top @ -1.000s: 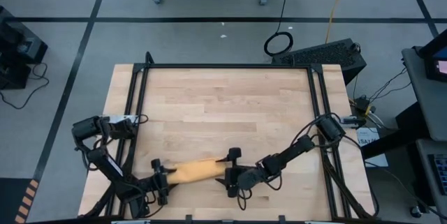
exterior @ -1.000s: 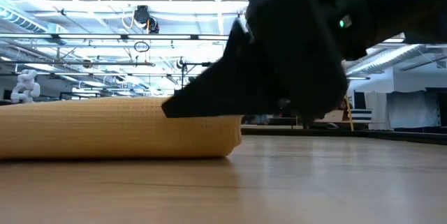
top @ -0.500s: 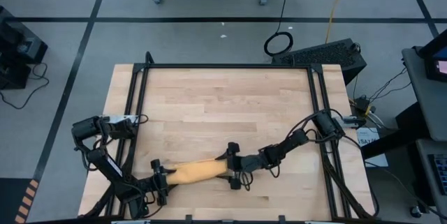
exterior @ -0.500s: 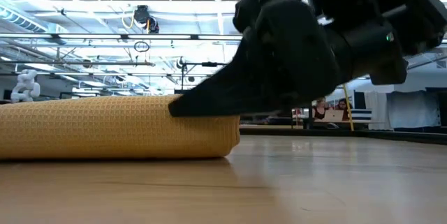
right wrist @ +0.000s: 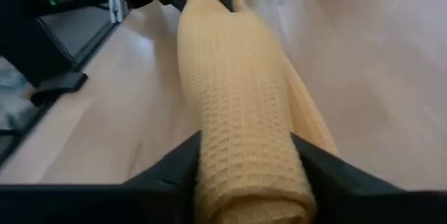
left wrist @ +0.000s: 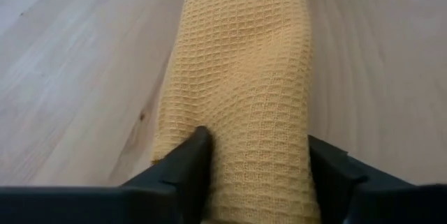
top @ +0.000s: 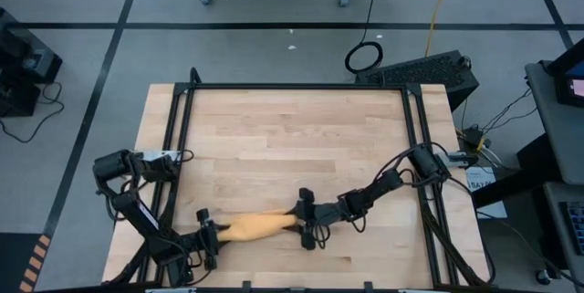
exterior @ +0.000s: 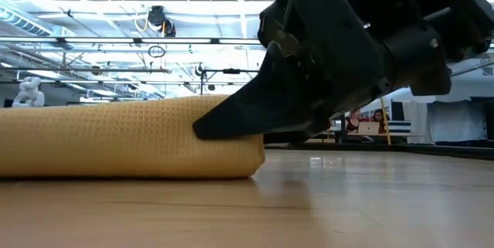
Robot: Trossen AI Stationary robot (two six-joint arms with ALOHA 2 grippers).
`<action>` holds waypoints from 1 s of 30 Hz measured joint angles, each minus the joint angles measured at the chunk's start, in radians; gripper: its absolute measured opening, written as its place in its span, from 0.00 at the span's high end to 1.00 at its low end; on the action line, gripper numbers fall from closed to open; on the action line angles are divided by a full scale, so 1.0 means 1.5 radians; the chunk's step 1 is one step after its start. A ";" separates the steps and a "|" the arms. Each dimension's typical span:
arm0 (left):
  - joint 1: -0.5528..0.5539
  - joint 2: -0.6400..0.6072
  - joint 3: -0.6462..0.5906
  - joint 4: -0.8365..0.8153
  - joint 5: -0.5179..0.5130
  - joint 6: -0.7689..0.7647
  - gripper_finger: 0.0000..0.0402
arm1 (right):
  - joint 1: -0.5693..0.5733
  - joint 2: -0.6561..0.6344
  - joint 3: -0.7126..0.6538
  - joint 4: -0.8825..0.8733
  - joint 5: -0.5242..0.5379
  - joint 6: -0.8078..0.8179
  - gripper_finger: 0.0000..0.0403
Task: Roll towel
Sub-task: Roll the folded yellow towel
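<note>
We have the towel point(top: 257, 226) lying as a roll on the tabletop point(top: 292, 138), near its front edge, with one gripper clamped on each end. The main risk we see is the roll coming loose: if either gripper lets go unevenly, or one pulls away from the towel while the other holds, the soft cloth could stretch, sag in the middle or unwind at one end. A second risk is squeezing too hard, since the wrist views show the fingers already pressing dents into the cloth, and a flattened end may spring open once released. The loose outer edge also shows along the side of the towel in the right wrist view, so any drag along the tabletop could peel it back. As for pose, the left gripper point(top: 209, 235) comes in low from the tabletop's left front corner and grips the left end of the towel, its fingers point(left wrist: 183, 170) on either side of the cloth. The right gripper point(top: 304, 221) reaches from the right side, its arm stretched low across the wood, and grips the right end, fingers point(right wrist: 174, 165) closed against the roll.
</note>
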 joint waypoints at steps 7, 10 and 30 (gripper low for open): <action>-0.010 -0.027 0.000 -0.003 0.011 0.013 0.74 | -0.025 0.000 0.001 -0.001 -0.123 0.138 0.89; -0.009 -0.039 0.000 -0.004 0.025 0.014 0.80 | -0.033 -0.002 0.002 -0.005 -0.169 0.177 0.97; -0.003 -0.114 -0.001 -0.035 0.033 -0.055 0.43 | -0.033 -0.003 0.002 -0.022 -0.179 0.291 0.94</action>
